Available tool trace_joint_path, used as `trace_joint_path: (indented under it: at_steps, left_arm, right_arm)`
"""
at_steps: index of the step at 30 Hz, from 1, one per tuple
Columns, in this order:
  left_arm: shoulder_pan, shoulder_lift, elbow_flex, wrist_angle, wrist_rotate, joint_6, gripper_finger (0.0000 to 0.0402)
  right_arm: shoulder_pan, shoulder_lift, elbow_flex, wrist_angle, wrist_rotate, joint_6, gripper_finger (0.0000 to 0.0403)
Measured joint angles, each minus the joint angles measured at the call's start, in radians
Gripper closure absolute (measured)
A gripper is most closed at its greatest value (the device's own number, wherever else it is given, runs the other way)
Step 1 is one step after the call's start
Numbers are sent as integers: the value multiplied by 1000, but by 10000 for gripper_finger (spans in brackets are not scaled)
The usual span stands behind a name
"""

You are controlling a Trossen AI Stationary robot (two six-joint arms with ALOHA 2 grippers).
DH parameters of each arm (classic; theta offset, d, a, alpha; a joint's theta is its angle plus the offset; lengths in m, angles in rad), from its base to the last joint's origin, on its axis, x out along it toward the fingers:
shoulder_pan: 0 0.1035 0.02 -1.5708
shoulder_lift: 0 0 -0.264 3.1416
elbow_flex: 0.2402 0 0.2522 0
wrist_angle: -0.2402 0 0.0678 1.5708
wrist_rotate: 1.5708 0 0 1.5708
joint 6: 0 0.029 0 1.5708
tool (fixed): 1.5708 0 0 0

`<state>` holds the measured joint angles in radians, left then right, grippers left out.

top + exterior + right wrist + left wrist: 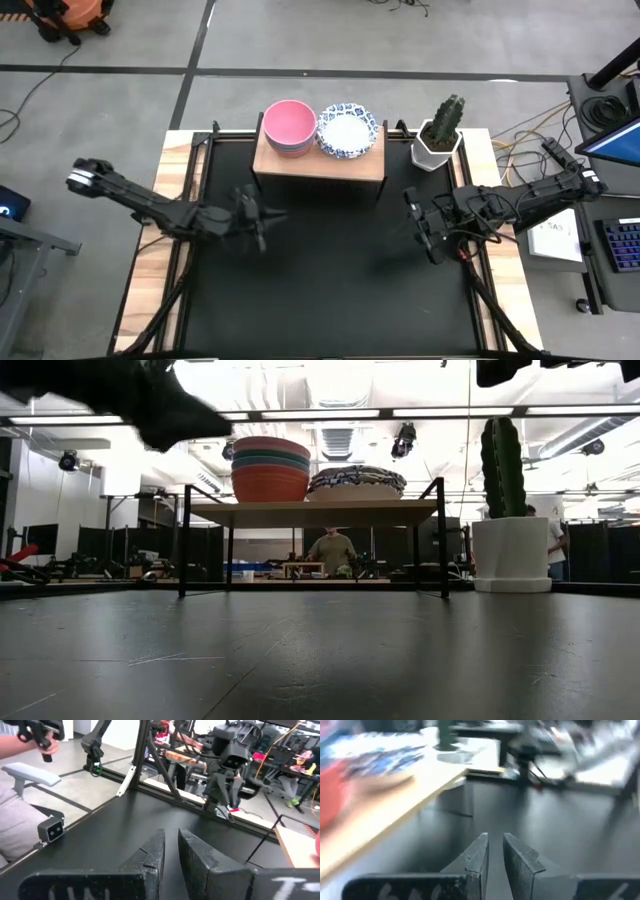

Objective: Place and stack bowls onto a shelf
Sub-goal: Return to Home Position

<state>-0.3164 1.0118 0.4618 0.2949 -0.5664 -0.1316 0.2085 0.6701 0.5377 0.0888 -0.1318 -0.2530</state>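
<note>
The shelf [318, 165] is a light wood board on dark legs at the table's far middle. Two stacks rest on it. The plain bowls [290, 127] have pink on top, and in the low view the plain stack [270, 468] shows red at the bottom. The white, blue-patterned bowls [347, 130] sit to their right. My left gripper [266, 222] hovers in front of the shelf's left end, shut and empty; its wrist view [495, 842] looks past the shelf board [395, 800]. My right gripper [415, 222] hovers right of the shelf, shut and empty [171, 837].
A cactus in a white hexagonal pot [440, 138] stands on the table right of the shelf, near the far right corner. The black tabletop [330, 290] stretches in front of the shelf. A seated person [15, 820] shows beyond the table's edge in the right wrist view.
</note>
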Motion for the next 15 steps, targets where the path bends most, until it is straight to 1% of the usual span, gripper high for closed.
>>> trace_joint_path:
  at_steps: [1, 2, 3, 4, 7, 9, 11, 15]
  left_arm:
    - [0, -38, -35, 10, -27, -80, 363]
    - [0, -75, -63, 9, -32, -129, 363]
    - [0, -114, -94, 0, -14, -133, 363]
    - [1, -149, -122, -6, 33, -96, 363]
    - [1, -248, -193, 18, 233, 51, 363]
    - [6, -318, -218, 23, 331, 106, 363]
    - [12, -386, -235, -21, 377, 124, 363]
    - [24, -499, -259, -101, 382, 123, 363]
  right_arm:
    - [0, 0, 0, 0, 3, 0, 360]
    - [0, 0, 0, -1, 6, 0, 360]
    - [0, 0, 0, -1, 11, -1, 360]
    - [0, 0, 0, -1, 11, 0, 360]
    - [0, 0, 0, -1, 12, 7, 360]
    - [0, 0, 0, -1, 12, 7, 360]
    - [0, 0, -1, -1, 15, 6, 360]
    - [0, 0, -3, -1, 28, -5, 360]
